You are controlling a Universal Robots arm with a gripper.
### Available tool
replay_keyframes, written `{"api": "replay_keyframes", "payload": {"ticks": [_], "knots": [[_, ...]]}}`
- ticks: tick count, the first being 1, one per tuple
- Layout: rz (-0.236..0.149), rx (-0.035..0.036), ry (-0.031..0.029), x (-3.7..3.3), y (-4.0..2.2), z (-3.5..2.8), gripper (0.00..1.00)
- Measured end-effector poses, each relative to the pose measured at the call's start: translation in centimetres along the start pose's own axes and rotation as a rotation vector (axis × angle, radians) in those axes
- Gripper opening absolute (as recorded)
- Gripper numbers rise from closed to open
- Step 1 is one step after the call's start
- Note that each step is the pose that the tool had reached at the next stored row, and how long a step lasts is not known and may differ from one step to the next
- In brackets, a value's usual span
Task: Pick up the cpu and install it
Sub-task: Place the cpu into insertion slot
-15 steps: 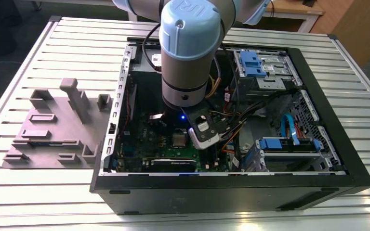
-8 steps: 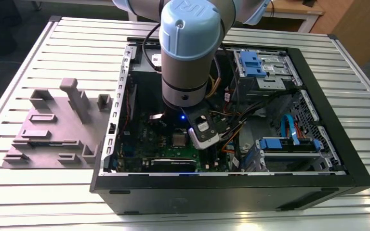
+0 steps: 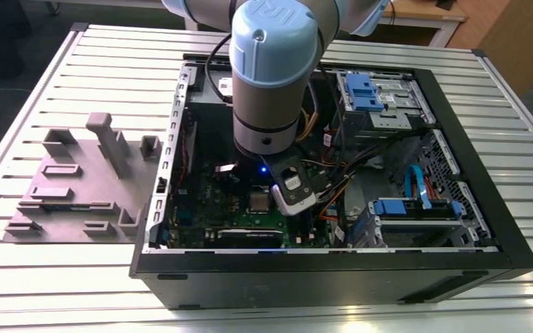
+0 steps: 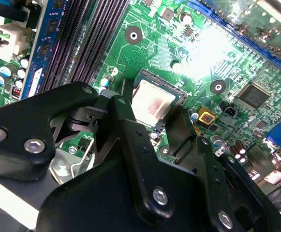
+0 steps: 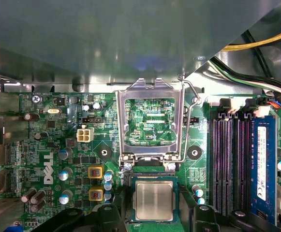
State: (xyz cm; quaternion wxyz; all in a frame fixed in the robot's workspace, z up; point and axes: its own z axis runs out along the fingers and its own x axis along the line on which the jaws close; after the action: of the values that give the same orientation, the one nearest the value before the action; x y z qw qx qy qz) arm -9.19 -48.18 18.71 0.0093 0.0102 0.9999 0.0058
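In the exterior view we see the pale grey arm (image 3: 266, 76) reaching into an open black computer case (image 3: 341, 277) on a ribbed metal table (image 3: 109, 62), a blocky grey plastic fixture (image 3: 81, 180) at the exterior view's left. In the second wrist view the matte black gripper (image 4: 149, 108) stands released, fingers (image 4: 125, 130) flanking the cpu (image 4: 152, 102), a flat silvery square seated in its socket (image 4: 179, 94) on the green motherboard (image 4: 155, 43). In the first wrist view the hinged steel frame (image 5: 150, 90) stands lifted beside it.
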Motion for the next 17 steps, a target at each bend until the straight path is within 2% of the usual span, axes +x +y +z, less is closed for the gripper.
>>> {"api": "replay_keyframes", "payload": {"ticks": [9, 17], "knots": [[0.0, 0.0, 0.0, 0.0, 0.0, 0.01, 0.54], [0.0, -0.0015, -0.0062, 0.32, 0.0, 0.04, 0.54]]}}
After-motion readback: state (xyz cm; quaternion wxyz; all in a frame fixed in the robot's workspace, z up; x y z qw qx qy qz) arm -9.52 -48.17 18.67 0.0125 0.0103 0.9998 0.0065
